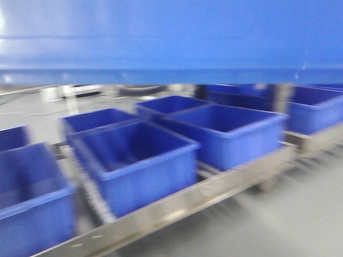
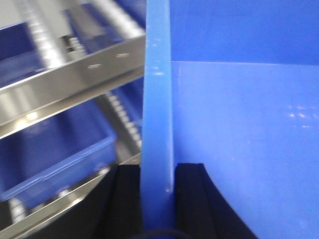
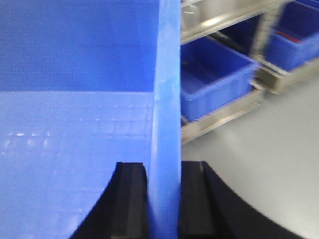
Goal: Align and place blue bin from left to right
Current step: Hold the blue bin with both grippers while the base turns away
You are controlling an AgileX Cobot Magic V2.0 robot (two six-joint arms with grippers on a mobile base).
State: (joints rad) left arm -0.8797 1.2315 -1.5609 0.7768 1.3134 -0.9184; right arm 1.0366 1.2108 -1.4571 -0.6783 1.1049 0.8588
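Blue plastic filled the top of the front view: the bin (image 1: 171, 37) hung close before the camera, above the rack (image 1: 214, 187) and touching nothing on it. That view was blurred.

On the left, the left gripper (image 2: 157, 199) was clamped narrow on the bin's upright wall, one black finger (image 2: 124, 199) outside and the other inside, both pressed against the plastic. Left of that wall lay a steel rail (image 2: 70, 84) of the rack, lines of rollers (image 2: 124, 119) and a darker blue tray (image 2: 55, 159) below.

Under the bin, the front view showed trays in rows on the rack. One sat at the left edge (image 1: 32, 198), one in the middle (image 1: 139, 160) with another just behind it, and one to the right (image 1: 230, 134). More stood on a second rack at the far right (image 1: 316, 110). Grey floor (image 1: 300, 214) lay in front.

On the right, the right gripper (image 3: 164, 199) pinched the opposite wall in the same way, its black fingers (image 3: 130, 199) tight on both faces. The bin's inside, with a faint grid on its bottom, lay to the left of that wall. Trays on racks and bare floor lay to its right.
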